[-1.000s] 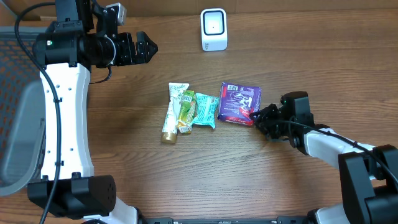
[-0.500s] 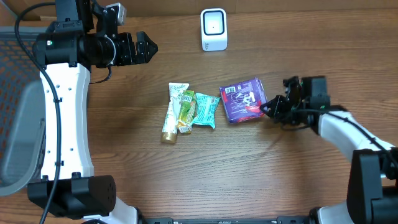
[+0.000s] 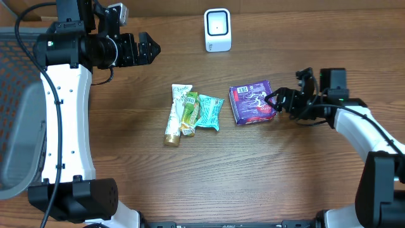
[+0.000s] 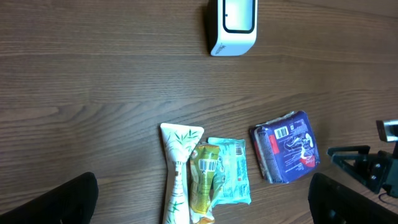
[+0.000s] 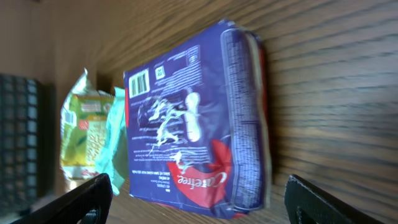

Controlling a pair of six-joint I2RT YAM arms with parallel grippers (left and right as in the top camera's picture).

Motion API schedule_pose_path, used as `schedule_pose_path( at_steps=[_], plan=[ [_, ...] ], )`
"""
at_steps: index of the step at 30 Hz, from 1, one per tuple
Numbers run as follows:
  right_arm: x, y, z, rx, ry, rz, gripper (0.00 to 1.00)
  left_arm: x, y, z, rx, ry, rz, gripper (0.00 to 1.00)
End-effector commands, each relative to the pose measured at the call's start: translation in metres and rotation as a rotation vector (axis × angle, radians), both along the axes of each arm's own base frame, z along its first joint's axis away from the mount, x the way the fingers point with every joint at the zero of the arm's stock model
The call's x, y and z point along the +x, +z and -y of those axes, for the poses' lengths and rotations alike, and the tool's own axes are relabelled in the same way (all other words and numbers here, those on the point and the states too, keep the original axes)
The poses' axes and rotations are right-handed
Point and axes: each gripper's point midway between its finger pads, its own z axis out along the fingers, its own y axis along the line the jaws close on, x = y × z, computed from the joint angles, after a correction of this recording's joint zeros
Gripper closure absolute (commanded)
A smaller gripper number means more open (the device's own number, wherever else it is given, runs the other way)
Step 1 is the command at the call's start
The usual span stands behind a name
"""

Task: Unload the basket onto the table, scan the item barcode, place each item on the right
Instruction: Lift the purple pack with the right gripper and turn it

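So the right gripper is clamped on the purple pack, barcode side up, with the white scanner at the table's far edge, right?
Not clamped. The right wrist view shows the right gripper open, jaws spread wide, and the purple pack lying on the table, barcode up. The white scanner is at the far edge.

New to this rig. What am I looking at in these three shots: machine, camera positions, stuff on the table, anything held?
A two-armed robot works at a wooden table. One picture looks down from above; the other two come from a camera on each wrist. Each arm ends in a two-finger tool. The left tool is open and empty. The right tool stands open at a purple soft pack, not gripping it. Also there: a white-green tube, a yellow-green sachet, a teal packet and a white box-shaped scanner.
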Motion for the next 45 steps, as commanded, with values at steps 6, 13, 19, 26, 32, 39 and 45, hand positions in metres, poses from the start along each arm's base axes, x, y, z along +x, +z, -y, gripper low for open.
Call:
schedule_pose_path(
  at_steps=[6, 13, 19, 26, 32, 39, 45],
  plan=[
    [-0.012, -0.026, -0.01, 0.174, -0.034, -0.227, 0.11, 0.001, -0.001, 0.002, 0.002, 0.001, -0.003, 0.0],
    [-0.019, -0.045, -0.011, 0.179, -0.046, -0.29, 0.1, 0.001, -0.001, 0.002, 0.002, 0.001, -0.003, 0.0],
    [-0.007, -0.052, -0.018, 0.194, -0.071, -0.28, 0.1, 0.001, -0.001, 0.002, 0.002, 0.001, -0.003, 0.0],
    [-0.002, -0.069, -0.027, 0.102, -0.077, -0.258, 0.25, 0.001, -0.001, 0.002, 0.002, 0.001, -0.003, 0.0],
    [-0.003, -0.069, -0.03, 0.105, -0.068, -0.259, 0.35, 0.001, -0.001, 0.002, 0.002, 0.001, -0.003, 0.0],
    [-0.006, -0.056, -0.041, 0.196, -0.018, -0.26, 0.84, 0.001, -0.001, 0.002, 0.002, 0.002, -0.003, 0.0],
    [0.004, -0.02, -0.045, 0.264, 0.039, -0.197, 0.96, 0.001, -0.001, 0.002, 0.002, 0.001, -0.003, 0.0]
  ],
)
